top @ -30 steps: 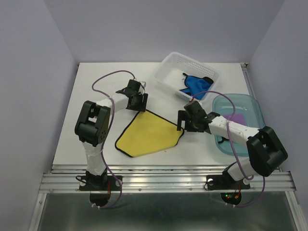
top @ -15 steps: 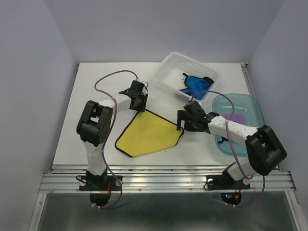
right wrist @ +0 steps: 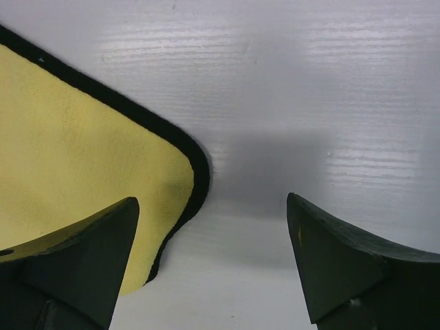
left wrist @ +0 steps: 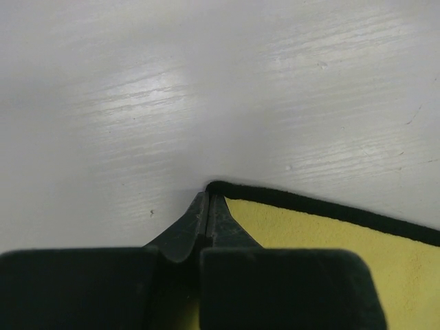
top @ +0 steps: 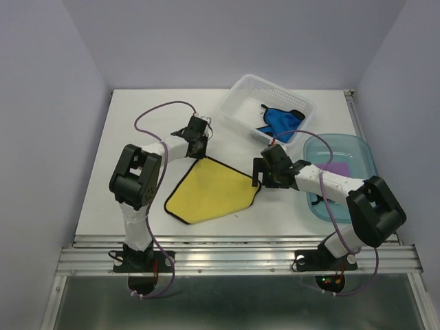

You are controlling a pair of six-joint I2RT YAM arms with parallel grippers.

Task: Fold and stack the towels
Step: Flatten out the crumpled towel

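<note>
Pinching shut on the far corner of the yellow towel point(top: 213, 192), the left gripper point(left wrist: 208, 204) sits at the black edging, with bare white table point(top: 130, 124) beyond it. Right gripper point(right wrist: 212, 201) is spread wide over the rounded right corner, one finger above cloth, the other above bare table. Yellow towel lies flat mid-table; blue towel point(top: 278, 120) in white basket point(top: 240, 93) at the far side, purple towel point(top: 337, 167) in blue-green tray point(top: 364, 148) at right, lilac walls point(top: 55, 103) close around.
</note>
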